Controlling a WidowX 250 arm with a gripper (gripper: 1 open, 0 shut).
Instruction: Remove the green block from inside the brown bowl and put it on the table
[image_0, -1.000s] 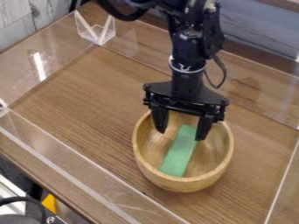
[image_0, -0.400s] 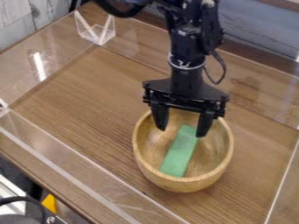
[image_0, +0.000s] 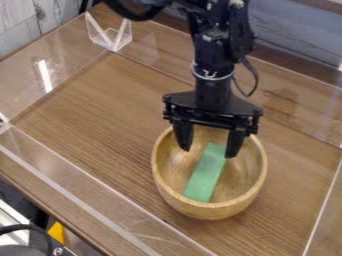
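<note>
Bright green against pale wood: the green block (image_0: 206, 170) lies inside the brown bowl (image_0: 174, 184), slanting from the floor of the bowl up toward its far rim. The bowl serves as landmark throughout. It sits on the table (image_0: 107, 110), a dark-streaked wood-grain top with clear acrylic walls well away from the bowl on every visible side.

Directly above the bowl's far half hangs the gripper (image_0: 210, 146), pointing straight down. Its jaws stand wide, one finger on each side of the block's upper end, tips dipped just below the rim. Nothing is held; whether either finger touches the block cannot be told from here.

Step in hand, as I judge it: closing on the block. To do this well, the fingers should sink a little further so the pads meet the bar's long edges rather than its corner, staying clear of the bowl's thick wall. Because the block is thin and tilted, a centred, square pinch matters; an off-centre one could pivot it or drag the bowl. Lift straight above the bowl before moving sideways.
</note>
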